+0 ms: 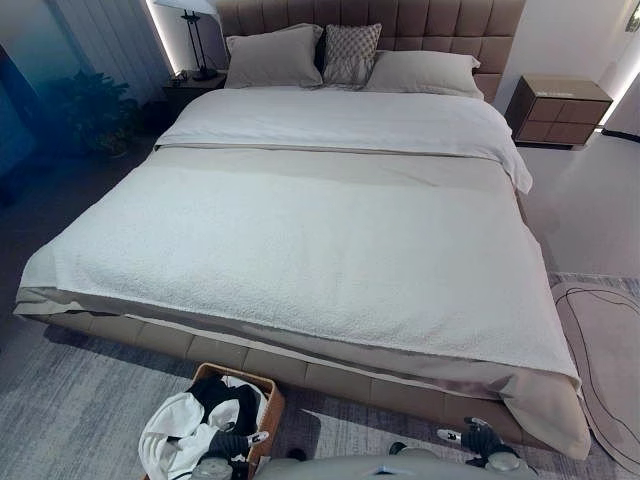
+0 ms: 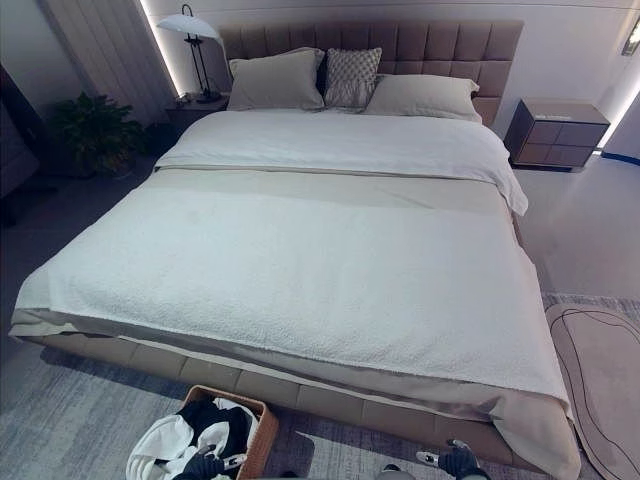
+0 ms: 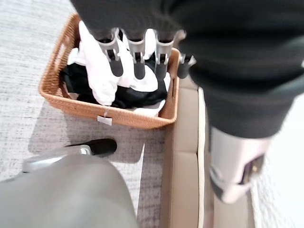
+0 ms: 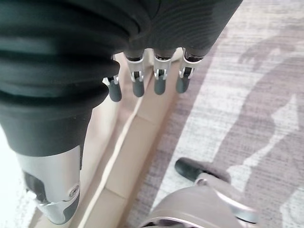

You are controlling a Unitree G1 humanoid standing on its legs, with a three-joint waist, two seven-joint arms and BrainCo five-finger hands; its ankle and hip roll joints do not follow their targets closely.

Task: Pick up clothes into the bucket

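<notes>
Bedroom floor with a grey carpet [image 1: 70, 410] lies before me, and on it, touching the foot of the bed [image 1: 320, 250], stands the woven bucket [image 3: 57, 90]. White and black clothes [image 3: 102, 76] fill that bucket, a white piece hanging over its rim on the left side. A small white tag [image 3: 104, 120] hangs on the bucket's outer wall.

My left robot hand [image 3: 137, 57] hovers just above the bucket, its fingers [image 3: 116, 66] straight and released, grasping nothing, the dark tips over the clothes. My right robot hand [image 4: 147, 80] hangs further along the bed's foot, well apart from the bucket, above the seam where the bed's tan padded base [image 4: 137, 137] meets the carpet; its fingers [image 4: 160, 84] are likewise relaxed and released, with nothing in them.

Beyond the bucket the bed spreads wide under a white textured blanket [image 1: 300, 250], with a beige sheet showing along its lower edge. At the far end, two beige pillows [image 1: 272, 57] flank a patterned cushion [image 1: 351, 54] against the padded headboard [image 1: 440, 20]. A nightstand [image 1: 558, 110] sits beside the bed's head on one side; a lamp [image 2: 195, 45] and a potted plant [image 2: 95, 130] stand on the other. A round rug [image 1: 605, 350] lies on the floor near the bed's foot corner, on the nightstand's side.
</notes>
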